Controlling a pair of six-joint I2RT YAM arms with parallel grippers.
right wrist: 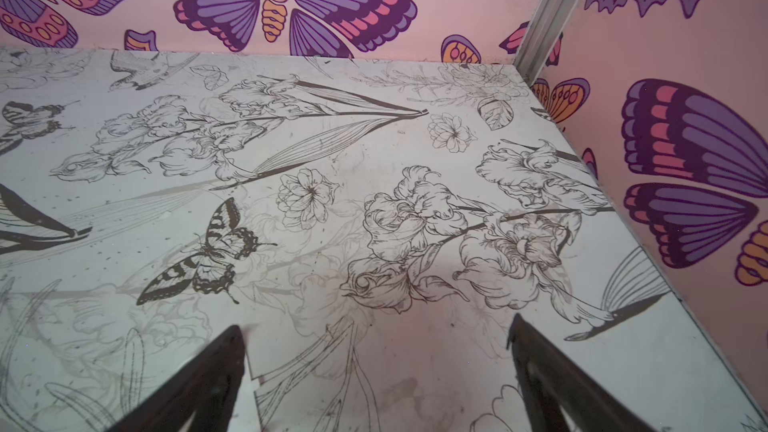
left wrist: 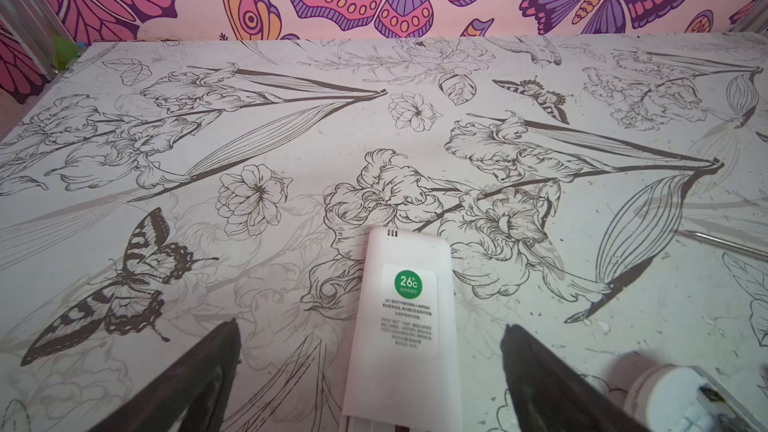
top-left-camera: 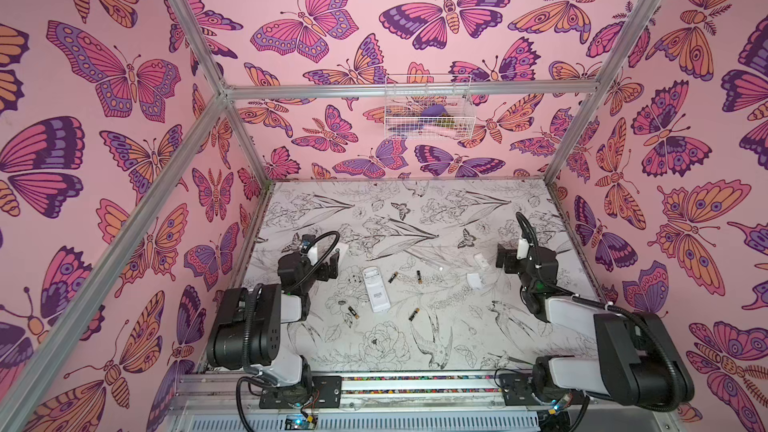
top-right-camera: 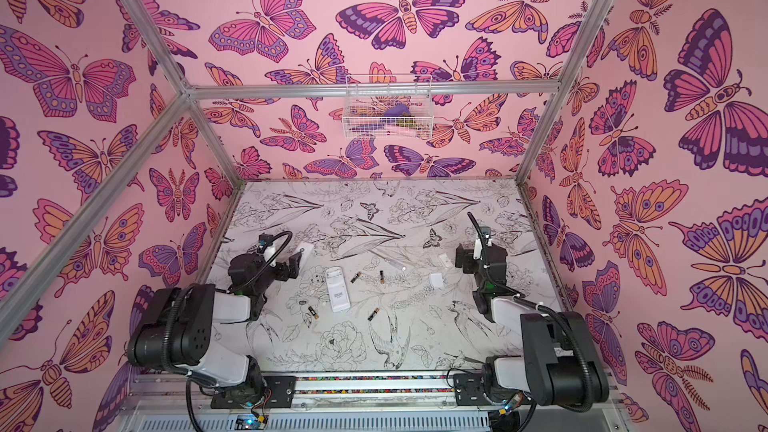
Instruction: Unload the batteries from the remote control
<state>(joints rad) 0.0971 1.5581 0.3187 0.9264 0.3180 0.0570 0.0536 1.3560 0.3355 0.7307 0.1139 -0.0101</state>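
Note:
A white remote control [top-left-camera: 376, 289] lies label side up in the middle of the table, and both top views show it. Several batteries lie loose around it, among them one [top-left-camera: 392, 277] just to its right and one [top-left-camera: 353, 312] at its near left. A second white remote [left wrist: 399, 317], with a green sticker, lies flat on the table between the fingers of my left gripper [left wrist: 370, 326]. That gripper is open and its fingers stand apart from the remote's sides. My right gripper [right wrist: 377, 323] is open over bare table at the right [top-left-camera: 500, 257].
Two small white covers [top-left-camera: 480, 260] [top-left-camera: 473, 280] lie near the right gripper. A thin clear-handled tool [top-left-camera: 432, 264] lies behind the batteries. A white wire basket [top-left-camera: 426, 112] hangs on the back wall. Pink walls and metal posts close in the table on three sides.

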